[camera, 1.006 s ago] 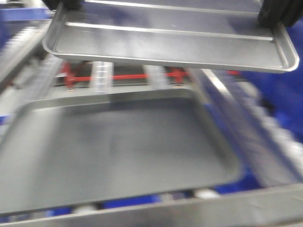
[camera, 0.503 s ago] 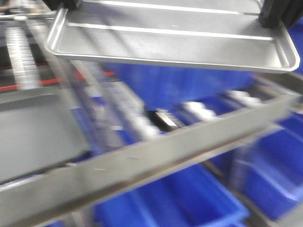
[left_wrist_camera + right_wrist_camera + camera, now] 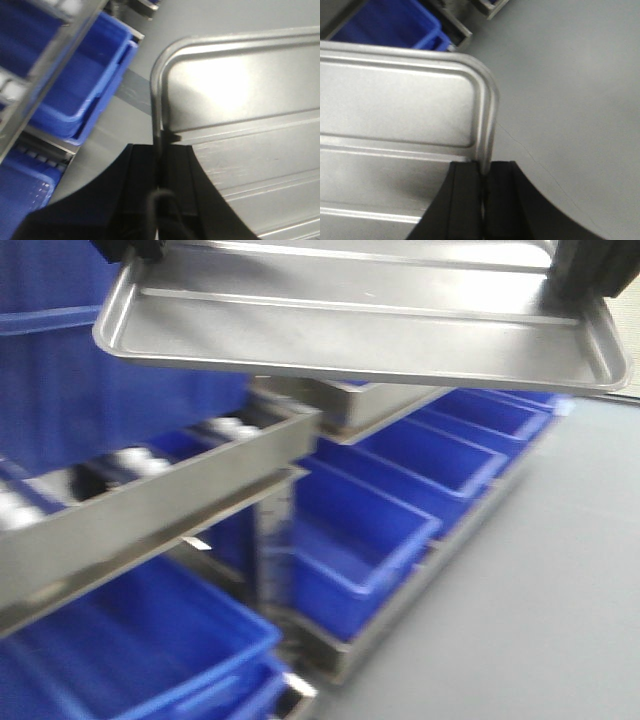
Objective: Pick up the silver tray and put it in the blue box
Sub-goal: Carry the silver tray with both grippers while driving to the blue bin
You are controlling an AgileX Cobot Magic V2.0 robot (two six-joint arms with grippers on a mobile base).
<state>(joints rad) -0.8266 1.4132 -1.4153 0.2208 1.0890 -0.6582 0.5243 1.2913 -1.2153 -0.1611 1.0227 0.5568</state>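
one silver tray, several blue boxes

I see a rectangular silver metal tray, smooth and glossy with bright glare; deep blue plastic bins, slightly shiny; a dull brushed-metal rack rail; a matt grey floor.

left gripper and right gripper are both matte black, broad and flat-sided.

warehouse or factory, metal roller rack w/ blue bins, bare grey floor
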